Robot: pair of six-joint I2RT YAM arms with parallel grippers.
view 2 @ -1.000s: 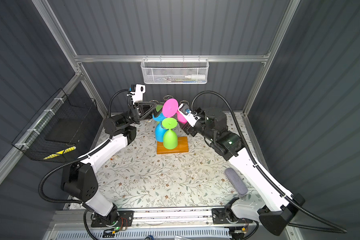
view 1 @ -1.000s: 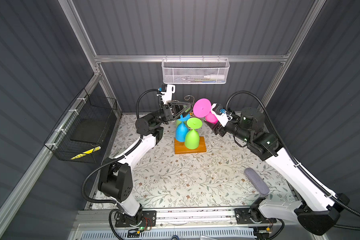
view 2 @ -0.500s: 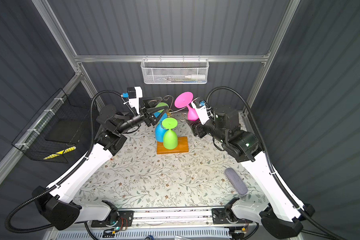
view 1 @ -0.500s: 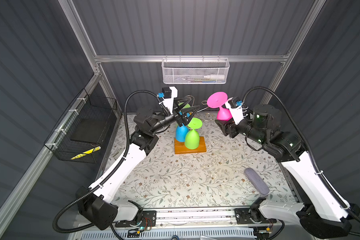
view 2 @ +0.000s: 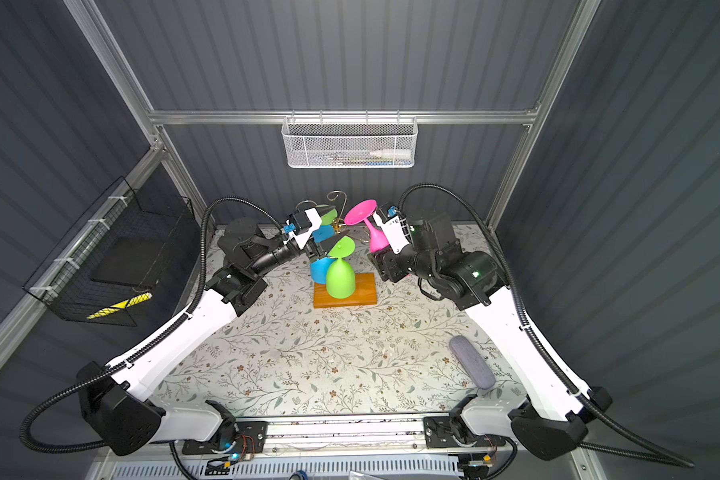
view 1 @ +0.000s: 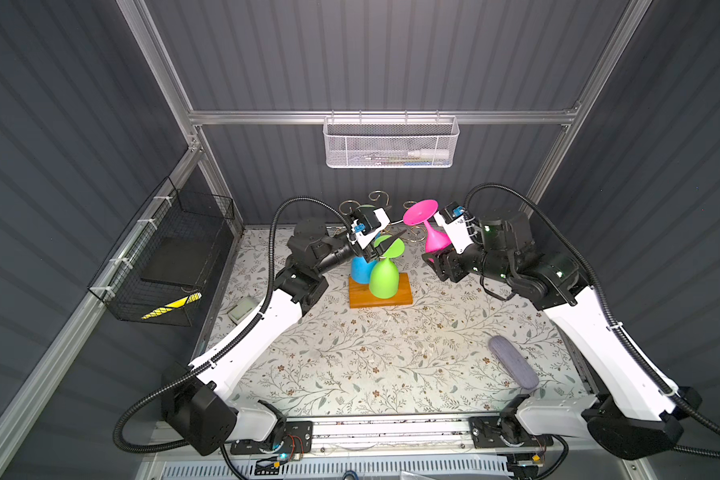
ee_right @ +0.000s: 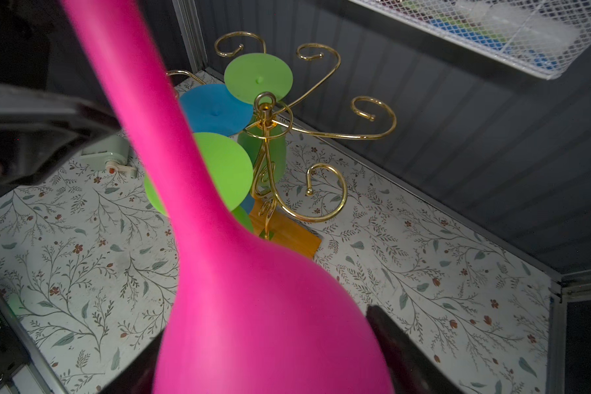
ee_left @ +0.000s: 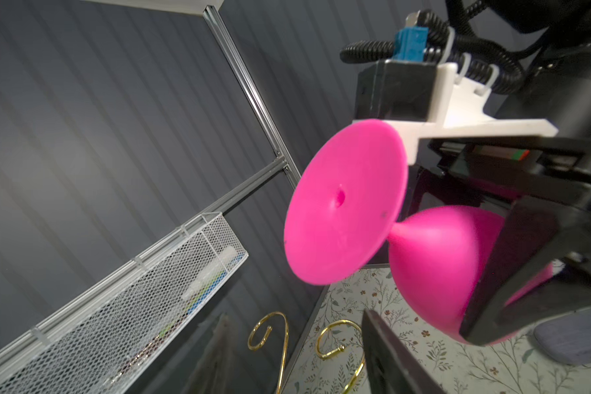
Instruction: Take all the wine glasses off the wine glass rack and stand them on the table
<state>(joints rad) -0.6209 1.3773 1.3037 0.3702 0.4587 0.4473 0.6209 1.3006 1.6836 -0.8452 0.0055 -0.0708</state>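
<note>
The pink wine glass hangs foot-up just right of the wine glass rack, clear of its gold scroll arms. My right gripper is shut on the glass's bowl. My left gripper hovers at the rack's top, over a green glass's foot, jaws apart with nothing held. In the left wrist view the pink glass is ahead and two scroll arms lie beyond the fingers.
Two green glasses and a blue one still hang on the rack. A grey oblong case lies front right, a small pale device at the left edge. A black wire basket hangs on the left wall and a white mesh basket on the back wall.
The right gripper has carried the pink glass rightward off the rack. The left arm has stretched forward, bringing its gripper from the rack's back left over the green foot, jaws narrower.
</note>
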